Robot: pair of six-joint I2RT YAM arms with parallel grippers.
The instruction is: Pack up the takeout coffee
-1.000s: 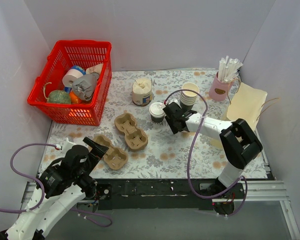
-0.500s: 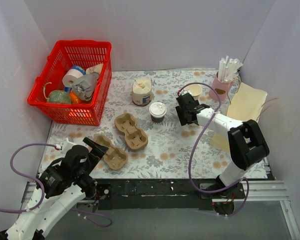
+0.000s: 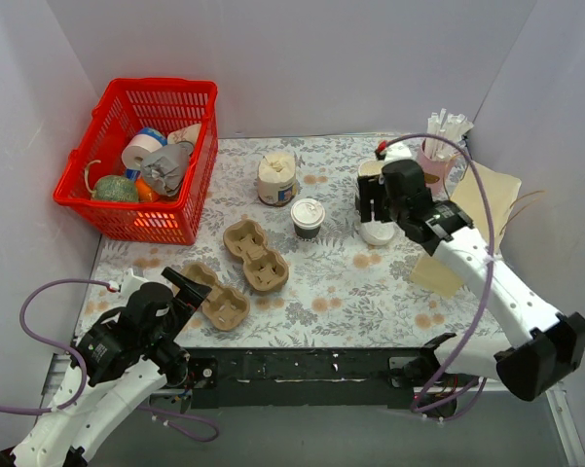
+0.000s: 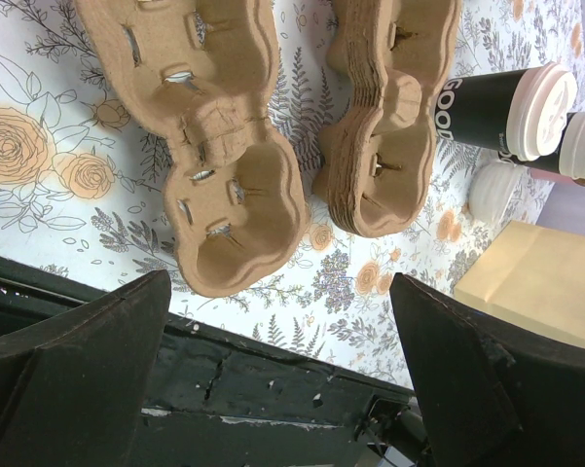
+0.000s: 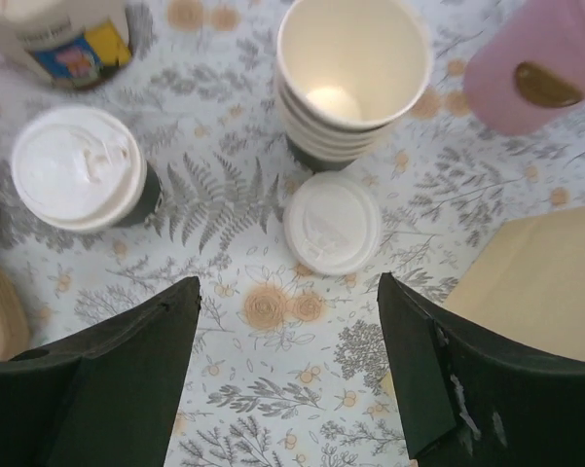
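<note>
The takeout coffee (image 3: pixel 308 216), a dark-sided paper cup with a flat white lid, stands upright mid-table. It also shows in the right wrist view (image 5: pixel 78 167) and the left wrist view (image 4: pixel 511 109). My right gripper (image 3: pixel 375 212) is open and empty, hovering to the cup's right above a loose white lid (image 5: pixel 331 222); in its own view the gripper (image 5: pixel 287 292) frames bare cloth. My left gripper (image 3: pixel 180 287) is open and empty at the near left; in its own view the gripper (image 4: pixel 277 292) sits just short of a single brown pulp cup carrier (image 4: pixel 204 146).
A stack of pulp carriers (image 3: pixel 255 255) lies left of the coffee. A stack of lidless cups (image 5: pixel 353 73), a pink holder of straws (image 3: pixel 431 165) and a paper bag (image 3: pixel 477 209) stand at the back right, a cream jar at the back centre. A red basket (image 3: pixel 141 156) stands back left.
My right gripper has drawn away from the coffee cup, moving right and rising to above the loose lid by the cup stack. The cup stays put. The left arm has not moved.
</note>
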